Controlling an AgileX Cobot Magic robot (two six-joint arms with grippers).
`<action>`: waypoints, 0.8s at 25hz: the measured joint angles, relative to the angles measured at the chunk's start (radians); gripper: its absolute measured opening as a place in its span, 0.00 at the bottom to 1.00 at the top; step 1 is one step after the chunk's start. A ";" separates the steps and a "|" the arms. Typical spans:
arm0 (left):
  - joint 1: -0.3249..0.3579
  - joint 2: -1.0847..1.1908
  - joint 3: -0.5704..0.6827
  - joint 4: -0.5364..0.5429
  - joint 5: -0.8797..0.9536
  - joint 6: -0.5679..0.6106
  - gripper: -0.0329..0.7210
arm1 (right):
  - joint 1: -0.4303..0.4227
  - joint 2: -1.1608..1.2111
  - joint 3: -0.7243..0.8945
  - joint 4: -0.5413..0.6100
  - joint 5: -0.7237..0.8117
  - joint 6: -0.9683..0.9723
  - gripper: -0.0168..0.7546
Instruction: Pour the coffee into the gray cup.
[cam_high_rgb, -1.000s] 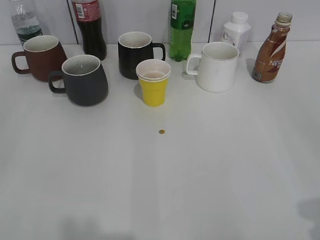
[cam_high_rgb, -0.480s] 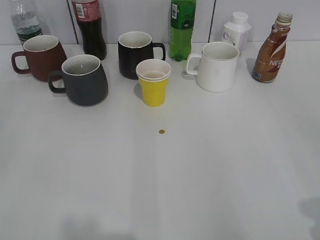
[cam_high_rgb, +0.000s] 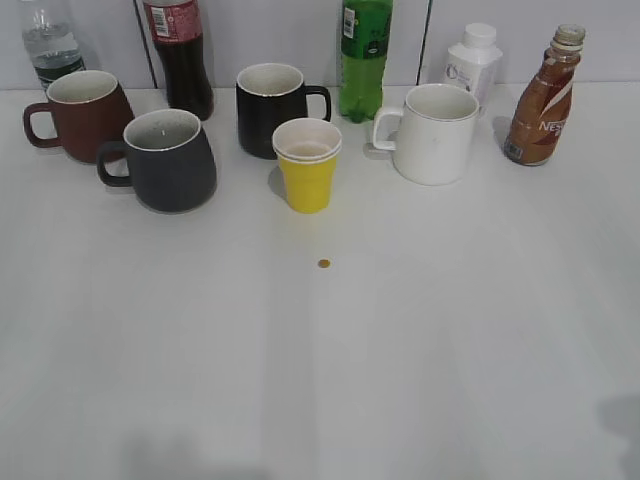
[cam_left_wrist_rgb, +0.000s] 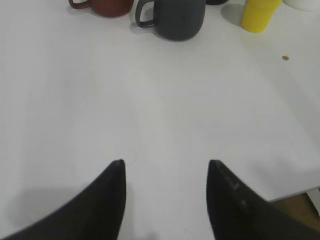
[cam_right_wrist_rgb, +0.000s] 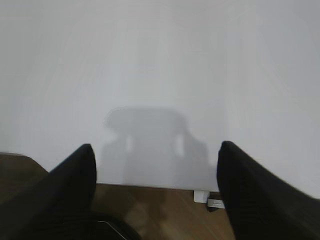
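The coffee bottle, small, curvy and brown with white lettering, stands upright at the back right of the white table. The gray cup sits at the back left, handle to the left; it also shows at the top of the left wrist view. My left gripper is open and empty over bare table, well short of the cups. My right gripper is open and empty above the table's near edge. Neither gripper shows in the exterior view.
A reddish-brown mug, black mug, yellow paper cup and white mug stand in the back row. Behind them are a cola bottle, green bottle, water bottle and white jar. A small yellow bit lies mid-table.
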 joint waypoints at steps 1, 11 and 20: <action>0.000 0.000 0.000 0.000 0.000 0.000 0.55 | 0.000 0.000 0.000 0.000 0.000 0.000 0.78; 0.065 0.000 0.001 -0.001 -0.001 0.000 0.45 | -0.134 -0.126 0.000 0.000 -0.002 0.001 0.78; 0.214 -0.079 0.001 -0.001 -0.001 0.000 0.40 | -0.147 -0.280 0.000 0.000 -0.003 0.001 0.78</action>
